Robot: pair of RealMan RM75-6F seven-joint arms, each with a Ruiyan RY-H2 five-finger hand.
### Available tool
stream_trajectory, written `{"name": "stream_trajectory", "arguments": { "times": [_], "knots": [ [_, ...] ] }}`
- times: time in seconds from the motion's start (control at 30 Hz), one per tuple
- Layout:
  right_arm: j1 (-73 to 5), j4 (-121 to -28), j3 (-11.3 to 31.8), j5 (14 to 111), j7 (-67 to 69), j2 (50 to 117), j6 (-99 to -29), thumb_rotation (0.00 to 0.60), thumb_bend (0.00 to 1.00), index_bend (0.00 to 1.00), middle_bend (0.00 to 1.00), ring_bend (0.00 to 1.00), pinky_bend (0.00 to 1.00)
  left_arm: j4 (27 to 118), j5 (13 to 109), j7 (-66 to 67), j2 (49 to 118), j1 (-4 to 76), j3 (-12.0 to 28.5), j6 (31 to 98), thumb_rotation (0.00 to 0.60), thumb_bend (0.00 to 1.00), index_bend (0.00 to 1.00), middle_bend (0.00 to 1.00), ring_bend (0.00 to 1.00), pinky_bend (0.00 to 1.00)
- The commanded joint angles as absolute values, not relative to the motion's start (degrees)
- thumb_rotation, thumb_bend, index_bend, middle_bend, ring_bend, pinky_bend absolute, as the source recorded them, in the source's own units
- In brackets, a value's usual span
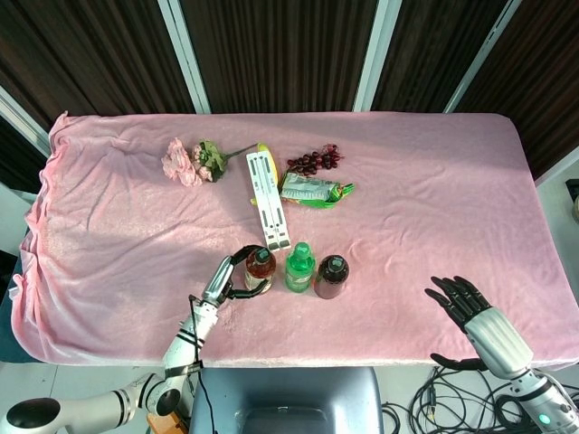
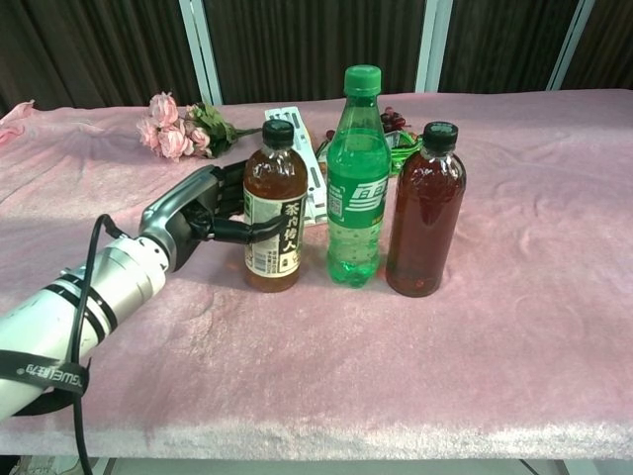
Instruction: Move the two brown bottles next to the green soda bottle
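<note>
Presently the left hand (image 2: 203,213) grips the labelled brown bottle (image 2: 275,208), its fingers (image 2: 247,231) wrapped around the label. That bottle stands upright on the pink counter (image 2: 475,327), just beside the green soda bottle (image 2: 357,178) on its left. The dark brown bottle (image 2: 425,213) stands upright just beside the soda bottle on the opposite side. Well apart from the soda bottle, at the counter's near edge, the right hand (image 1: 466,303) holds nothing, fingers spread.
</note>
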State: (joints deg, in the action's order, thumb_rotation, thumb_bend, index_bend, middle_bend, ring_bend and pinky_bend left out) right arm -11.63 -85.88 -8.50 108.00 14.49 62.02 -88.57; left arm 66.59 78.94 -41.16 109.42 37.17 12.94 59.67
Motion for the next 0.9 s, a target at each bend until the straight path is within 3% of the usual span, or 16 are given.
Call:
{"name": "stream_trajectory", "arguments": {
  "times": [0.03, 0.2, 0.4, 0.67, 0.77, 0.9],
  "knots": [
    [-11.55, -85.86, -8.47, 108.03, 14.47, 62.0, -88.68, 0.6, 0.27, 0.0, 0.0, 0.0, 0.04, 66.46, 79.14, -41.08, 109.28, 37.37, 12.49, 59.21, 0.6, 0.5, 0.37, 0.32, 0.16, 0.16],
    [-11.46, -85.88, -8.36, 108.14, 14.6, 61.97, -88.88, 0.6, 0.27, 0.0, 0.0, 0.0, 0.04, 66.63, 79.66, -40.94, 109.39, 37.16, 11.98, 59.81, 0.6, 0.46, 0.26, 0.2, 0.07, 0.1],
    [-11.53, -85.94, -8.36, 108.25, 14.54, 61.98, -88.55, 0.6, 0.27, 0.0, 0.0, 0.0, 0.04, 66.54, 79.89, -40.12, 109.23, 36.45, 12.12, 61.78, 0.6, 0.41, 0.02, 0.08, 0.0, 0.05],
    [-11.28, -85.9, -8.12, 108.08, 14.51, 61.93, -88.91, 0.6, 0.27, 0.0, 0.0, 0.0, 0.04, 69.04, 82.32, -39.45, 106.15, 34.19, 10.07, 65.46, 0.6, 0.37, 0.0, 0.03, 0.0, 0.03],
    [-11.19, -85.84, -8.03, 107.84, 14.37, 61.95, -88.8, 0.6, 0.27, 0.0, 0.0, 0.0, 0.04, 70.84, 85.63, -38.35, 102.45, 31.86, 7.69, 69.9, 0.6, 0.36, 0.0, 0.02, 0.0, 0.03],
    [-10.69, -86.38, -7.75, 106.55, 13.83, 61.45, -88.7, 0.6, 0.27, 0.0, 0.0, 0.0, 0.04, 72.33, 92.22, -34.03, 92.36, 25.83, 3.31, 81.46, 0.6, 0.34, 0.0, 0.02, 0.0, 0.0]
  ]
}}
